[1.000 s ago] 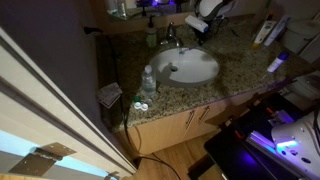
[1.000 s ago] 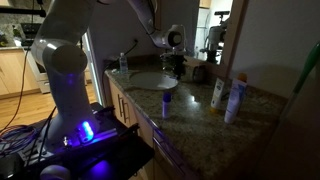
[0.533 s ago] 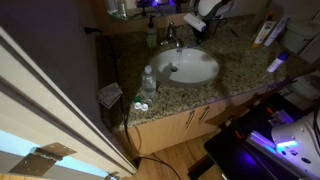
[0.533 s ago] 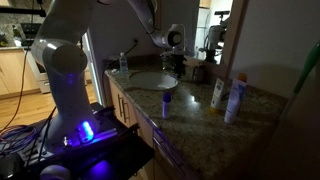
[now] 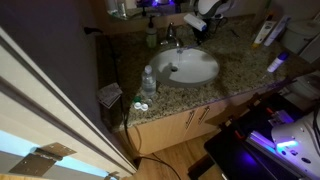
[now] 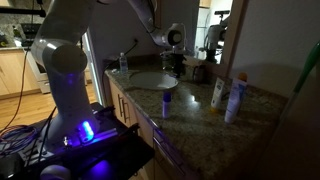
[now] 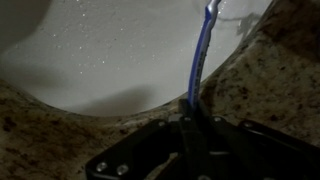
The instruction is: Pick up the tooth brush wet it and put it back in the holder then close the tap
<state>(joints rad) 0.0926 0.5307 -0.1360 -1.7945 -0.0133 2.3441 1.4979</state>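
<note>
In the wrist view my gripper (image 7: 190, 122) is shut on the handle of a blue toothbrush (image 7: 200, 60). The brush points away over the granite rim of the white basin (image 7: 100, 50). In both exterior views the gripper (image 5: 200, 26) (image 6: 172, 58) hangs low at the back of the basin (image 5: 188, 68), right beside the silver tap (image 5: 172, 39). The green-tinted soap bottle (image 5: 152, 36) stands on the tap's other side. I cannot make out the holder; the arm covers that spot. No water stream can be seen.
A clear water bottle (image 5: 148, 80) stands at the basin's front corner. White tubes (image 6: 227, 96) and a small glowing bottle (image 6: 166, 103) stand on the granite counter (image 5: 235, 70). The robot's base (image 6: 65, 90) is beside the counter.
</note>
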